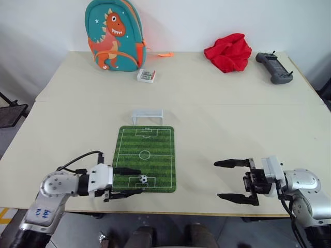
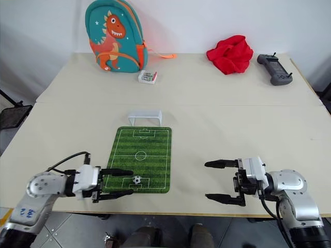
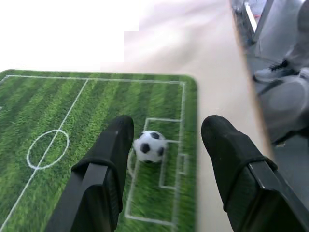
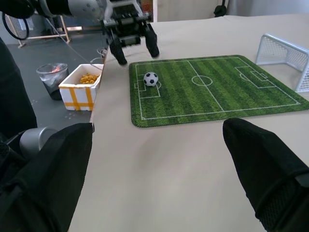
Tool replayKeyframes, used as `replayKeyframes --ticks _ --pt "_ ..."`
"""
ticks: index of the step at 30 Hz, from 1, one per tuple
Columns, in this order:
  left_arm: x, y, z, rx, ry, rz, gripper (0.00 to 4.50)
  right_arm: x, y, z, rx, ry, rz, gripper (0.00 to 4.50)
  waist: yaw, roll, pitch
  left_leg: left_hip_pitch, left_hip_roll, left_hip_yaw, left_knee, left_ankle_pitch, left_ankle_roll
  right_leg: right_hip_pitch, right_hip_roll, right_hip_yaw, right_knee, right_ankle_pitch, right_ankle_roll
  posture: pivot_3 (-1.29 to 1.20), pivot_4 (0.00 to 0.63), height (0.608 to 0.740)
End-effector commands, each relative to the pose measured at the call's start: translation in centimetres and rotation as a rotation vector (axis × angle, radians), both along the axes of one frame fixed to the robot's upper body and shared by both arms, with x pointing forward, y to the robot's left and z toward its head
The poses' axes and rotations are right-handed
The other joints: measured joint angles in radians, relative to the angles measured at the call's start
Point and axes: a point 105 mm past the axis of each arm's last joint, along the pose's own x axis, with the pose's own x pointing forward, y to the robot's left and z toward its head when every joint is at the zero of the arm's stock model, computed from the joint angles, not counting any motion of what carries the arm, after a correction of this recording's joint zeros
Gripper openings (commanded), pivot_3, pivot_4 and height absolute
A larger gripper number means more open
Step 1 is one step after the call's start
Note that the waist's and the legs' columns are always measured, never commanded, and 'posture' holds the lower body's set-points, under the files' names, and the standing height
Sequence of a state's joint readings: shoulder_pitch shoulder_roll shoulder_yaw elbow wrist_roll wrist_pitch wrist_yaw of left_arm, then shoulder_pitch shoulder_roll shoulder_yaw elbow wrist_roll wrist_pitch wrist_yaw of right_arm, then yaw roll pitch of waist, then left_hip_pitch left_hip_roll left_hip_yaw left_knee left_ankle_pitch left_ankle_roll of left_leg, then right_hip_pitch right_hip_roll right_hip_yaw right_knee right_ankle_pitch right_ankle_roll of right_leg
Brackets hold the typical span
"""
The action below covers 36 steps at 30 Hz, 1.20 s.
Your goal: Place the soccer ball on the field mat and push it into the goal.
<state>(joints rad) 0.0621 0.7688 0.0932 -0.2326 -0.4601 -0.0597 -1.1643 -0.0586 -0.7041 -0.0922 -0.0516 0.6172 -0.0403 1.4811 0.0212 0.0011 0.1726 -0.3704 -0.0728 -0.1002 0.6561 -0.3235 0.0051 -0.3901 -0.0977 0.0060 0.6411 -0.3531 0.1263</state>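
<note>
Big beige table (image 1: 217, 124) against a white wall, with a dinosaur backpack (image 1: 113, 35), a red cloth (image 1: 228, 52) and a black controller (image 1: 274, 67) parked along the far side, none of it in your way. The soccer ball (image 1: 143, 180) sits on the field mat (image 1: 146, 157) in the near penalty box, so I'd say the placing part is done. Your left gripper (image 1: 128, 182) has its fingers spread, the ball free between them near the tips, so no pinch. The right gripper (image 1: 231, 180) hangs spread open too, well off to the side, holding nothing. The goal (image 1: 147, 115) stands just past the mat's far edge. For the push, get one finger behind the ball on the near side and nudge gently straight up the centre line; it's tiny and round, so an off-centre tap probably sends it wide.
</note>
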Motion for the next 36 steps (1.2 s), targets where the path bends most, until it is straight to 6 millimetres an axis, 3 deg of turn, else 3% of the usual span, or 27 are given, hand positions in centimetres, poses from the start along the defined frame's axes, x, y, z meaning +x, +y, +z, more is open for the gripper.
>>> replayKeyframes --ticks 1,4,10,13,17,30,33,36 --pt "-1.3 0.6 2.0 -0.048 -0.007 0.0 2.69 0.5 0.1 1.4 0.063 -0.071 -0.023 4.5 0.0 0.0 0.0 0.0 0.0 0.0 0.0 0.0 0.0 0.0 0.0 0.0 0.0 0.0 0.0 0.0 0.15 0.74" --pt "-3.4 1.2 0.5 -0.039 0.096 0.001 1.78 1.1 0.2 2.2 0.12 -0.124 -0.049 4.5 -0.007 0.001 0.0 0.0 0.0 0.0 -0.001 0.0 0.0 0.0 0.0 0.001 -0.001 0.0 0.0 0.0 0.15 0.74" --pt "-4.7 0.9 -1.8 -0.071 0.194 0.006 0.06 0.6 0.3 2.3 0.122 -0.14 -0.015 4.5 0.004 0.001 0.0 0.001 0.0 -0.001 -0.001 0.0 0.0 0.002 0.0 -0.001 -0.003 0.0 0.0 0.0 0.15 0.74" --pt "-4.6 0.4 -2.7 -0.067 0.196 0.005 0.06 0.3 0.3 2.1 0.093 -0.138 0.014 4.5 0.003 0.001 0.0 0.001 0.0 -0.001 -0.001 -0.001 0.001 0.004 -0.001 -0.001 -0.005 0.0 0.0 0.0 0.15 0.74" --pt "-3.0 -0.1 -3.6 -0.051 0.175 0.032 0.06 -0.4 0.1 1.7 0.052 -0.141 0.037 4.5 0.003 0.001 0.0 0.002 0.0 -0.001 -0.001 -0.001 0.001 0.005 0.0 -0.002 -0.005 0.0 0.0 0.0 0.15 0.74" --pt "0.3 -1.7 -4.0 -0.096 0.129 0.039 0.06 -0.9 -0.4 0.7 0.035 -0.103 -0.03 4.5 0.0 0.001 0.0 0.002 0.0 -0.001 0.0 -0.001 0.001 0.004 0.0 -0.001 -0.005 0.0 0.0 0.0 0.15 0.74" --pt "2.0 -1.9 -4.2 -0.086 0.09 0.081 0.06 -0.9 -0.1 0.6 0.046 -0.105 -0.045 4.5 0.003 0.001 0.0 0.002 0.0 -0.001 0.0 -0.001 0.001 0.004 0.0 -0.002 -0.004 0.0 0.0 0.0 0.15 0.74" --pt "5.8 -1.8 -3.3 -0.077 -0.026 0.167 0.06 -0.3 0.4 1.0 0.097 -0.132 -0.103 4.5 0.008 0.001 0.0 0.002 -0.001 -0.001 0.002 -0.001 0.001 0.005 0.0 -0.002 -0.003 0.0 0.0 0.0 0.15 0.74"
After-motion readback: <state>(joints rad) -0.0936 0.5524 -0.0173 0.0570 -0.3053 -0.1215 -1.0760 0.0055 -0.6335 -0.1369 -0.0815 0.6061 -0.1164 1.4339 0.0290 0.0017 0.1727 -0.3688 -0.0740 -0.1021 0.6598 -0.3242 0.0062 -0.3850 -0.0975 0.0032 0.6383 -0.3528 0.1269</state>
